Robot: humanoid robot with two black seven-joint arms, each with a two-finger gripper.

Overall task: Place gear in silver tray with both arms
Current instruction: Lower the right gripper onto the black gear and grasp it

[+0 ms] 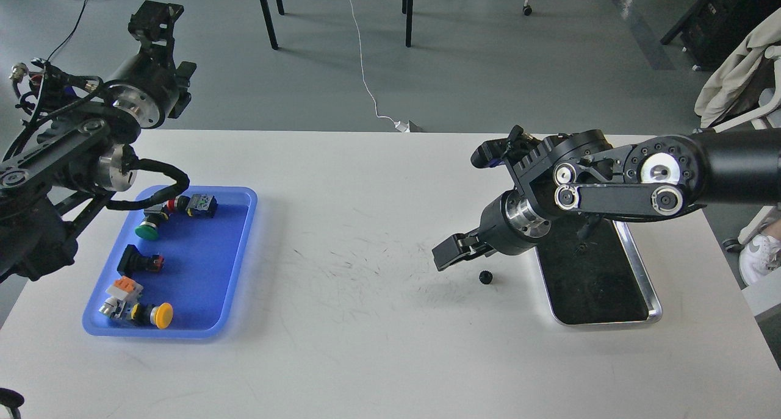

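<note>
The right arm's black two-finger gripper [447, 257] hangs low over the white table [366, 346], empty; whether its fingers are apart cannot be told. One small black toothed gear [485, 277] lies on the table just beside it, left of the rectangular shiny steel tray [647, 279], whose far end the arm hides. The left arm's black gripper [152, 17] is raised, its fingers spread apart. One blue plastic tray [238, 254] holds about five push-button parts, one partly behind cables.

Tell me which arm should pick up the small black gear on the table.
Right. The right hand hovers just beside the gear, next to the silver tray. The left hand is raised far off, beyond the blue tray.
</note>
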